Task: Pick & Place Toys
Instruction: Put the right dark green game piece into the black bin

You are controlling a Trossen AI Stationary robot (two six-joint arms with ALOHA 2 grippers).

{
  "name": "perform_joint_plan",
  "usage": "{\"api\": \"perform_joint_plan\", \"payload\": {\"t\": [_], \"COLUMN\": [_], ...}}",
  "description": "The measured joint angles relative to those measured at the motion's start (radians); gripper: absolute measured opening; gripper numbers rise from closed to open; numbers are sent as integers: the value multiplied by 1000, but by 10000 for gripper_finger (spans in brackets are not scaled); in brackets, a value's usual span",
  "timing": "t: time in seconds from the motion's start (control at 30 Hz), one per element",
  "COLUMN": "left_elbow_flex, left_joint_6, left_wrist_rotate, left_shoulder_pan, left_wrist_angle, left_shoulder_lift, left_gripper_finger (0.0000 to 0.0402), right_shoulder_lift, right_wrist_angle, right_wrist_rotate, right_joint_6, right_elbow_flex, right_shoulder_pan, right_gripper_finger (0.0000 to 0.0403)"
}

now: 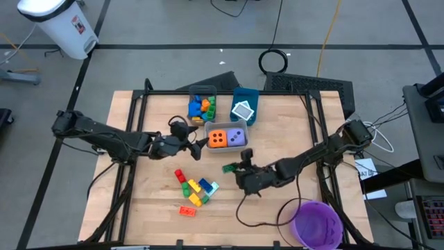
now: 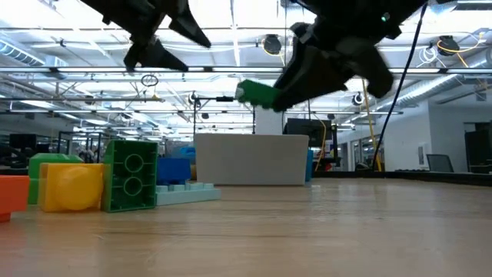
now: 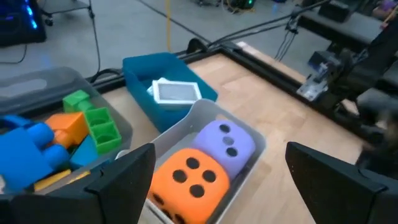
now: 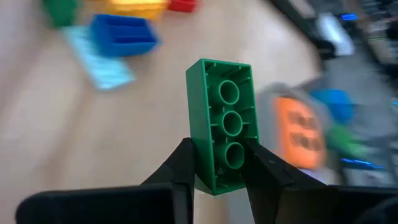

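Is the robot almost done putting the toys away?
Not yet. Done: some bricks sit in one bin, the orange die and purple die in another, a tile in the blue bin. In hand: the right hand holds a green brick above the table. Left: a pile of bricks on the table. The left hand is open near the dice.

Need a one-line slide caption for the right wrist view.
Right gripper shut on a green brick, lifted above the table, with loose bricks blurred beyond.

Left gripper [image 1: 201,143] raised mid-table, jaws wide; right gripper [image 1: 232,167] aloft, jaws clamped.
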Motion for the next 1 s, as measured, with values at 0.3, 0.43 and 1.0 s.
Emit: {"api": "perform_joint_plan", "payload": {"t": [0.3, 0.43, 1.0], "left_elbow_flex": [0, 0, 15], "left_joint_6": [88, 133, 76], "left_wrist_rotate": [208, 317, 434], "left_shoulder_pan": [59, 75, 112], "left_wrist_angle": [328, 491, 625], "left_shoulder_lift": [185, 270, 379], "left_gripper_finger": [367, 367, 367], "right_shoulder_lift": [0, 0, 0], "right_wrist_angle": [10, 9, 233], "right_wrist_rotate": [317, 433, 497], "right_joint_6": [-81, -97, -229], "right_elbow_flex": [-32, -46, -47], "right_shoulder_pan": [-1, -1, -1], "right_gripper_finger": [66, 65, 65]}}
